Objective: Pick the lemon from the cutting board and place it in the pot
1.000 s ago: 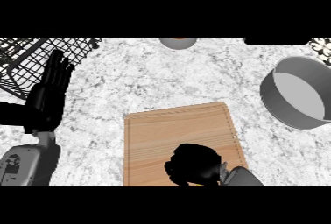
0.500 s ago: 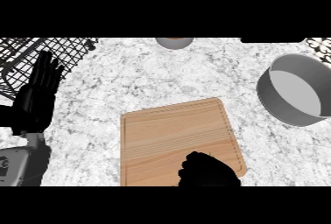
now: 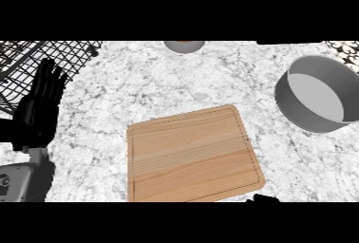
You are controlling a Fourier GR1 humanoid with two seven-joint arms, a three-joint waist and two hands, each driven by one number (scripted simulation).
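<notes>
At the far left, a black wire rack fills the upper corner of the marble-patterned counter. In front of it, the left hand stands open near the left edge, its fingers straight and pointing away from the robot, resting and touching nothing. Its grey forearm comes up from the lower left corner.

Toward the middle lies the wooden cutting board, a light tan slab with rounded corners and a groove running just inside its rim. It sits slightly rotated, its far edge rising toward the right. Its whole visible top is bare wood grain. The lemon does not show anywhere in the view, so its colour, shape and place cannot be told.

At the top edge, above the board and well apart from it, a small grey round bowl is cut off by the edge of the view.

At the bottom edge, just beside the board's near right corner, only a small black sliver of the right hand peeks in. Whether its fingers are spread, curled or wrapped round something cannot be told.

At the far right sits the pot, grey, round and deep-walled, with a pale flat bottom that shows nothing inside. It stands apart from the board.
</notes>
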